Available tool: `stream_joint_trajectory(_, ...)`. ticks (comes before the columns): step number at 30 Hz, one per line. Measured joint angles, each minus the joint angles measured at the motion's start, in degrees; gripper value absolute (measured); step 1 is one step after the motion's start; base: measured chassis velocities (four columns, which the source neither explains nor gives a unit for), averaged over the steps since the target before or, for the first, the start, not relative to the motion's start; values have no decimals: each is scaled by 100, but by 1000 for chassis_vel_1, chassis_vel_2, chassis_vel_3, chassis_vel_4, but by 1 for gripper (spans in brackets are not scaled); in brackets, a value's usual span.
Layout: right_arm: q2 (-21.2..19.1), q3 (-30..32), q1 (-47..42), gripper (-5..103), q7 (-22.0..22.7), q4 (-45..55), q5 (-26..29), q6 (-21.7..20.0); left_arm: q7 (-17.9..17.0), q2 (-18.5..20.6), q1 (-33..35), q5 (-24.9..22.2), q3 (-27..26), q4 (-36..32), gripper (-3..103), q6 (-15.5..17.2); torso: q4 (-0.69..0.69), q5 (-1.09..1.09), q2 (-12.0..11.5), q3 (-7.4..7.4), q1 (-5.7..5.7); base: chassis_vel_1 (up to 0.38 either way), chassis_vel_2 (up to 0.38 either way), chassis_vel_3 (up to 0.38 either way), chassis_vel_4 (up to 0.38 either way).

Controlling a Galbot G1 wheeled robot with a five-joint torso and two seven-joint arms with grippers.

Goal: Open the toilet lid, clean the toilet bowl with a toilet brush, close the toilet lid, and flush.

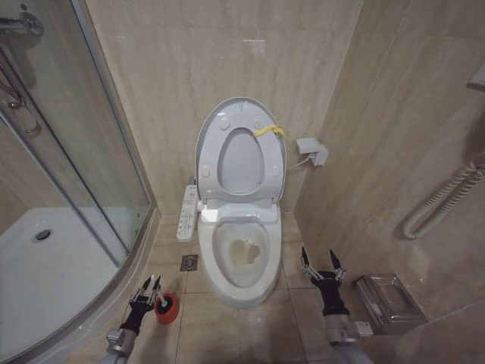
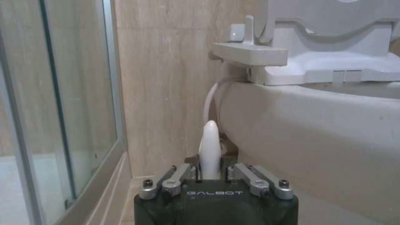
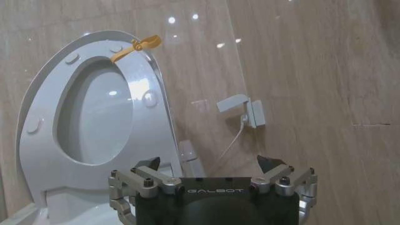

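Note:
The toilet lid [image 1: 241,163] stands raised against the wall with the seat ring up in front of it, and a yellow strap [image 1: 269,130] hangs at its top edge. Below it, the toilet bowl [image 1: 241,254] lies uncovered, with brownish stains inside. On the floor left of the bowl, the toilet brush [image 1: 160,298] stands in a red holder [image 1: 167,311]. My left gripper [image 1: 145,292] is closing on the brush's white handle [image 2: 209,145], beside the bowl's outer wall [image 2: 312,140]. My right gripper [image 1: 322,265] hovers open to the right of the bowl, facing the raised lid [image 3: 93,117].
A glass shower enclosure [image 1: 76,152] closes off the left side. A control panel [image 1: 186,214] juts from the toilet's left, with a floor drain [image 1: 189,262] below it. A metal box [image 1: 386,299] is mounted on the wall at the right, below a wall hose [image 1: 439,201].

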Motion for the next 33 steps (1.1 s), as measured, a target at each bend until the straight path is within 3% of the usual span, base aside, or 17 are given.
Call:
stream_joint_trajectory(3, 4, -3, 3, 100, -1, -7, -1, 2, 5, 9, 42, 0, -25, -13, 37, -13, 0, -1, 0, 0, 0, 0, 0, 0, 0)
stream_joint_trajectory(4, 5, -3, 6, 100, -1, -10, -1, 3, 6, 12, 55, -4, -36, -15, 20, -18, 0, 0, 0, 0, 0, 0, 0, 0, 0)
stream_joint_trajectory(11, 3, -2, 13, 100, 0, -22, -2, 7, 9, 13, 265, -232, -85, -408, 20, -72, 0, -1, 0, 0, 0, 0, 0, 0, 0)
stream_joint_trajectory(14, 3, 6, 27, 100, 6, -41, -2, 7, -40, 25, 529, -466, -92, -975, 20, -62, -1, -2, 0, 0, 0, 0, 0, 0, 0)
stream_joint_trajectory(17, 4, 15, 41, 100, 13, -61, -2, 7, -285, 92, 986, -694, -82, -1996, 20, 122, 1, -1, 0, 0, 0, 0, 0, 0, 0)
stream_joint_trajectory(18, 4, 15, 41, 100, 13, -61, -2, 7, -285, 92, 986, -694, -82, -1996, 20, 122, 1, -1, 0, 0, 0, 0, 0, 0, 0)
stream_joint_trajectory(21, 8, 21, 59, 100, 24, -80, 2, 9, -824, 168, 1428, -780, -154, -3258, 20, 518, -1, 0, 0, 0, 0, 0, 0, 0, 0)
stream_joint_trajectory(22, 8, 21, 59, 100, 24, -80, 2, 9, -824, 168, 1428, -780, -154, -3258, 20, 518, -1, 0, 0, 0, 0, 0, 0, 0, 0)
stream_joint_trajectory(25, 25, -21, 111, 100, 47, -124, 23, 23, -1300, 224, 1864, -843, -383, -4387, 20, 890, 1, 2, 0, 0, 0, 0, 0, 0, 0)
stream_joint_trajectory(31, 54, -22, 127, 100, 69, -143, 20, 61, -1757, 253, 2203, -865, -527, -5588, 20, 1310, 0, 0, 0, 0, 0, 0, 0, 0, 0)
stream_joint_trajectory(33, 56, -5, 128, 100, 77, -137, 30, 69, -1976, 275, 2339, -913, -552, -6152, 20, 1615, -1, -1, 0, 0, 0, 0, 0, 0, 0)
